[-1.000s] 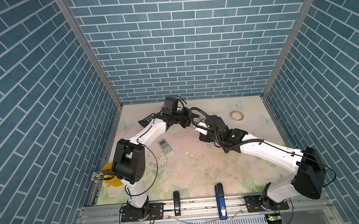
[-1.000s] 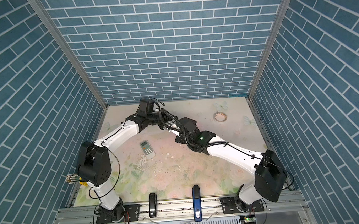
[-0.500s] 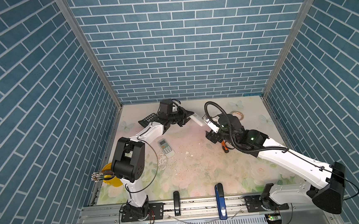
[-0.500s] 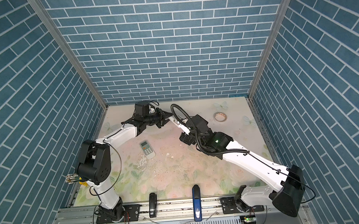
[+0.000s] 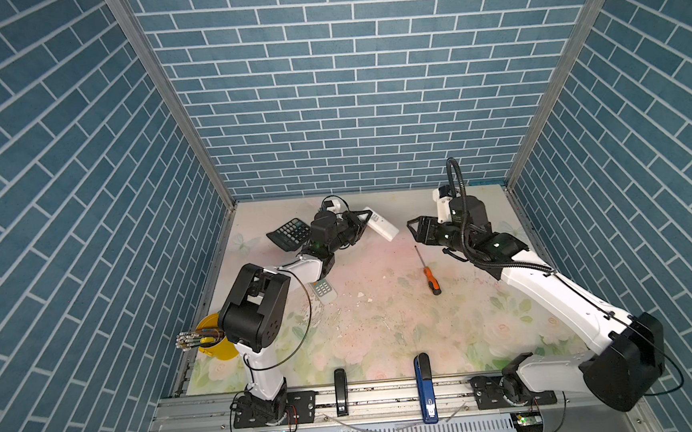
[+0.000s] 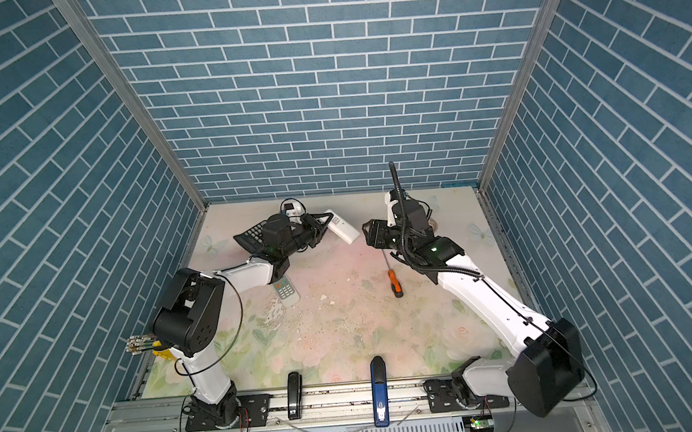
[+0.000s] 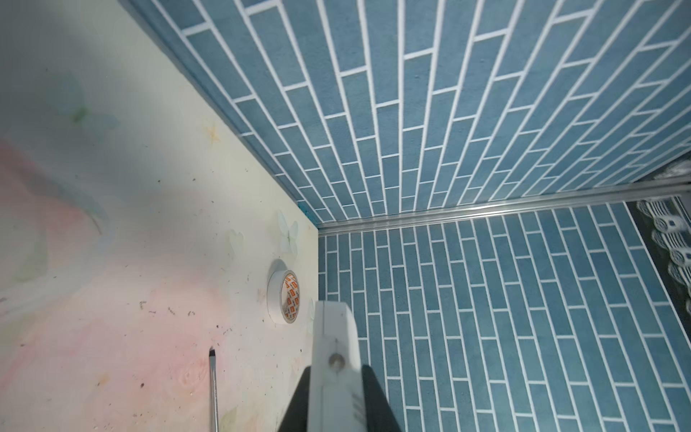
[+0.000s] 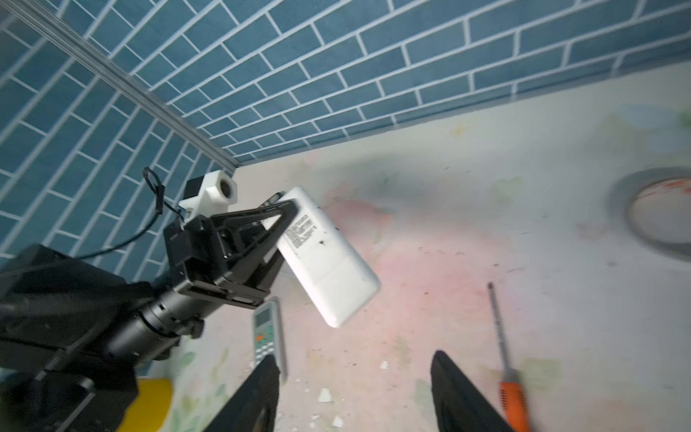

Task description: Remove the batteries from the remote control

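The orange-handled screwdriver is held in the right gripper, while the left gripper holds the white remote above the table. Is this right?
No: the orange-handled screwdriver lies on the table, and the right gripper is open and empty, as the right wrist view shows. The left gripper does hold the white remote above the table.

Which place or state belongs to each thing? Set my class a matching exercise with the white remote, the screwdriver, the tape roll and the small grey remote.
Things
1. white remote
2. screwdriver
3. tape roll
4. small grey remote

Places or states
A. lying flat on the table, keys up
B. clamped in the left gripper, off the table
C. near a back corner, by the wall
D. lying on the table, orange handle towards the front

Pairs: 1-B, 2-D, 3-C, 4-A
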Robot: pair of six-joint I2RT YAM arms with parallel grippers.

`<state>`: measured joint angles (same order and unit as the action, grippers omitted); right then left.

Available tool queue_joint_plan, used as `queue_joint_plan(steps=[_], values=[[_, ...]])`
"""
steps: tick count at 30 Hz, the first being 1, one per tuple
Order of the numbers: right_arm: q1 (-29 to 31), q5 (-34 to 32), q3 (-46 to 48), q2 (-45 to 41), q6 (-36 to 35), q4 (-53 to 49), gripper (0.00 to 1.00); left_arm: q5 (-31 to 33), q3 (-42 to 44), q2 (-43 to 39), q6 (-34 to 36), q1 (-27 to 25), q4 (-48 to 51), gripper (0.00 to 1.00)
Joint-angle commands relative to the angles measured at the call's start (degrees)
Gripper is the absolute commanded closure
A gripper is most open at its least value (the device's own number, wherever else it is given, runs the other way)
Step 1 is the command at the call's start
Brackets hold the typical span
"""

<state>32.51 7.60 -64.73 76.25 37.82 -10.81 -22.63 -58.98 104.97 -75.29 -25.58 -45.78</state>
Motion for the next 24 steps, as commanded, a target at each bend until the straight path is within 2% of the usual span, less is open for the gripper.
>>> queue_joint_plan(steps=[1, 5, 8, 19, 24], values=[[-0.3, 7.7, 1.9, 3.0, 12.2, 8.2, 0.36, 5.2, 3.2, -2.2, 3.8, -1.0, -13.6, 1.0], [-0.4, 7.7, 2.5, 5.2, 15.1, 9.9, 0.36, 8.0, 5.9, -0.5, 2.2, -1.3, -22.6, 1.0], [-0.7, 8.1, 3.3, 5.8, 16.7, 11.5, 0.36, 9.2, 6.4, 0.5, 1.3, -1.5, -25.4, 1.0], [-2.0, 12.0, 3.6, 10.7, 21.0, 19.9, 0.35, 9.0, 5.0, 1.3, 0.9, -3.0, -27.1, 1.0], [-2.4, 12.9, 2.9, 12.7, 21.7, 21.5, 0.39, 9.0, 4.8, 1.2, 0.4, -3.2, -27.9, 1.0]])
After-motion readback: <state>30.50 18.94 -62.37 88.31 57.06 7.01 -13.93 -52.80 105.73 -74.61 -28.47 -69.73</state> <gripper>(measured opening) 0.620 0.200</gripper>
